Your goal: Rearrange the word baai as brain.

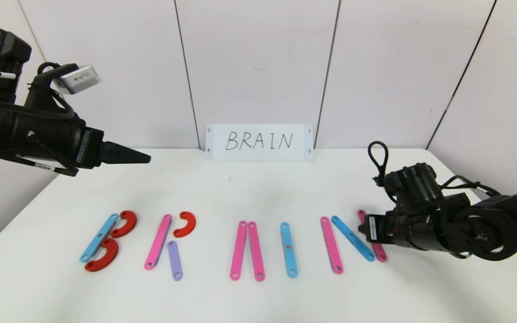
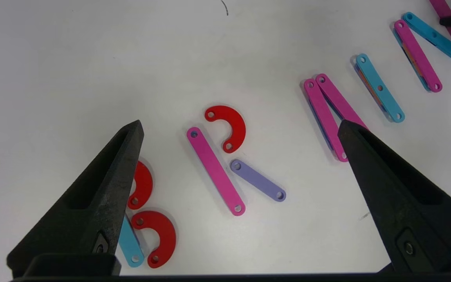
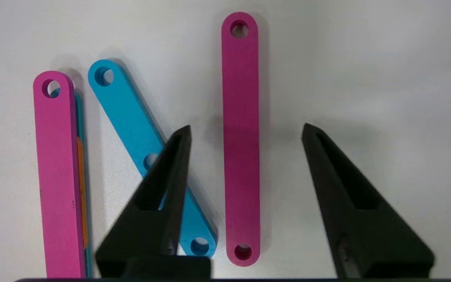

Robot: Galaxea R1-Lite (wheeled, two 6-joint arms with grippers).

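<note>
Right wrist view: right gripper [image 3: 245, 131], jaws apart, is straddling the flat pink plastic strip [image 3: 241, 137] at frame centre, its long axis lying along the fingers; left gripper [image 2: 241, 127] is hovering open.

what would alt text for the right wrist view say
The right gripper hangs jaws open astride a pink strip lying flat on the white table, beside a slanted blue strip and another pink strip.

Five strip letters [image 1: 236, 242] lie in a row before the card [image 1: 259, 141].
</note>
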